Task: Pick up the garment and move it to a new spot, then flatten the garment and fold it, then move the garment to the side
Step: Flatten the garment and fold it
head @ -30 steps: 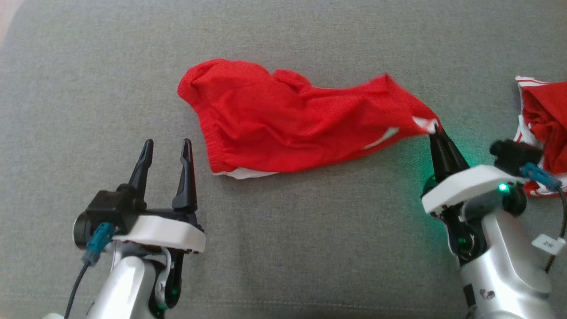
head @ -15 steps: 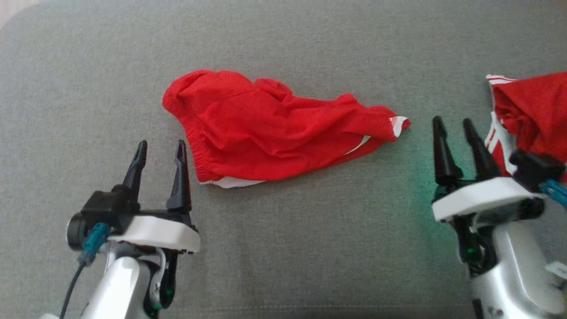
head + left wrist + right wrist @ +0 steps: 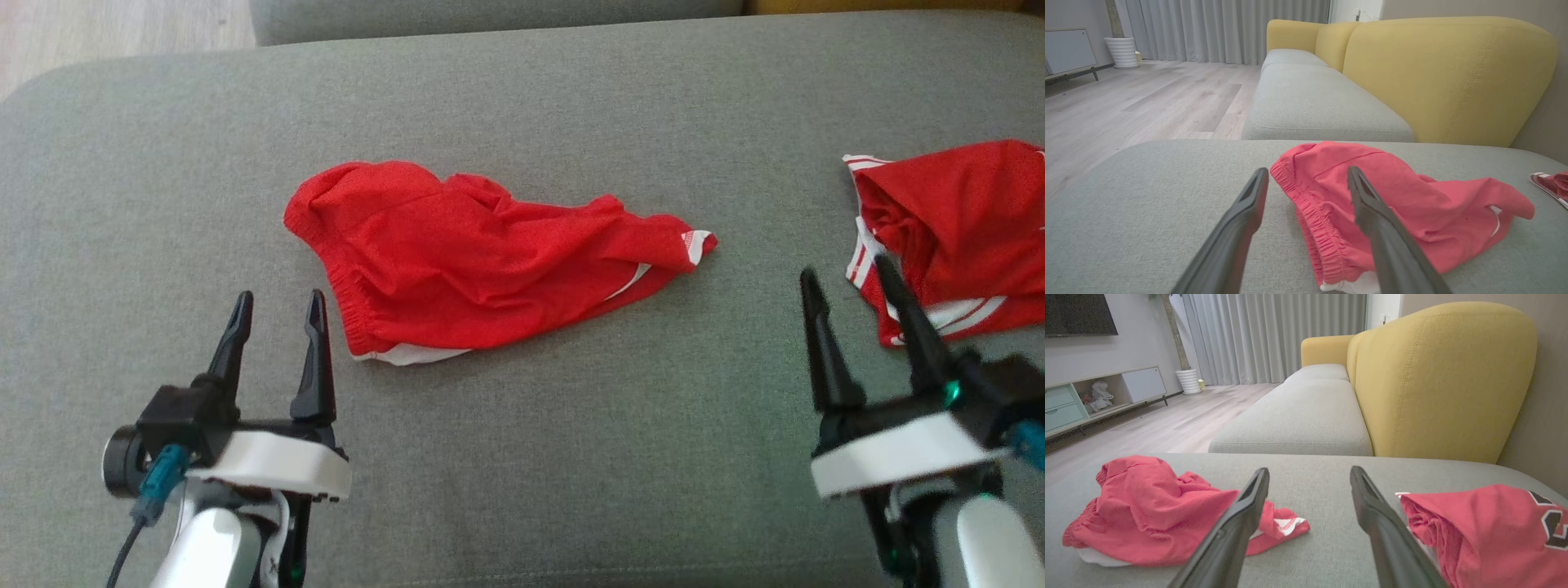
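The head camera has tipped up since a second ago, so wooden floor (image 3: 122, 41) now shows at the top left. Below it, at the lower left, the left jaws stand wide apart and empty, as they did then, their tips just short of the waistband end of the red shorts (image 3: 490, 269). A second ago the shorts were stretched and lifted by their right tip. Now they lie loose near the middle of the grey cushion (image 3: 571, 457), touched by nothing. They are crumpled rather than flat: the elastic waistband is at the left with white lining showing under its lower edge, soft folds cross the middle, and they taper to a white-striped leg hem at the right. Further right, the right jaws, then pinched shut on that hem, have let go and drawn back, and they stand wide apart, empty and clear of the shorts. Near them, at the far right, lies a second red garment (image 3: 955, 229) with white stripes
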Available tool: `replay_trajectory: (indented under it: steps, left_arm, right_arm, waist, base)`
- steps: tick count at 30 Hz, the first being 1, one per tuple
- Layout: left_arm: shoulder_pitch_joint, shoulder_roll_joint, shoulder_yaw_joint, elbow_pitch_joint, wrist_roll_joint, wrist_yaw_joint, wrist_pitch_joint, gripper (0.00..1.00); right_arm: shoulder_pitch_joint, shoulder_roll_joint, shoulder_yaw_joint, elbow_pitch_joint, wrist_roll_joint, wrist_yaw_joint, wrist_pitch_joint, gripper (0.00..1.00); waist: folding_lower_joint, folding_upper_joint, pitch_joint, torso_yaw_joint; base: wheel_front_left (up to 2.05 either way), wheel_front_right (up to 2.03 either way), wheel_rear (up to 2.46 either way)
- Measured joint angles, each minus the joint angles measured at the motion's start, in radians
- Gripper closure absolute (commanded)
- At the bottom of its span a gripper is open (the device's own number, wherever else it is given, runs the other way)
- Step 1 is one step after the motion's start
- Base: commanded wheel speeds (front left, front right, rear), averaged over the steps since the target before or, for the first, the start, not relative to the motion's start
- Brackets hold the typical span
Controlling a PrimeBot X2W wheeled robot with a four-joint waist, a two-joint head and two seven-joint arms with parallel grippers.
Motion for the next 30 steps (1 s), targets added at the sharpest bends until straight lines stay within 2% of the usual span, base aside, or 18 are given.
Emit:
replay_trajectory:
  steps: [4, 10, 26, 30]
  left_arm:
    - [0.012, 0.003, -0.002, -0.010, 0.000, 0.004, 0.008, 0.00]
    - [0.025, 0.006, -0.003, -0.013, 0.000, 0.012, 0.016, 0.00]
    - [0.026, 0.009, -0.024, -0.024, 0.000, 0.013, 0.024, 0.00]
    - [0.026, 0.011, -0.025, -0.024, 0.000, 0.018, 0.024, 0.00]
  right_arm:
    - [0.062, 0.018, 0.012, -0.031, -0.024, 0.000, 0.011, 0.00]
    - [0.069, 0.023, 0.015, -0.047, -0.023, 0.000, 0.019, 0.00]
    - [0.068, 0.035, 0.028, -0.045, -0.024, 0.000, 0.020, 0.00]
    - [0.062, 0.039, 0.033, -0.007, -0.022, 0.000, 0.029, 0.00]
  waist:
    - [0.0000, 0.0000, -0.006, -0.005]
    - [0.0000, 0.0000, -0.006, -0.007]
    - [0.0000, 0.0000, 0.007, -0.005]
    - [0.0000, 0.0000, 0.014, -0.003]
  base:
    - [0.00, 0.00, 0.00]
    - [0.00, 0.00, 0.00]
    - [0.00, 0.00, 0.00]
    - [0.00, 0.00, 0.00]
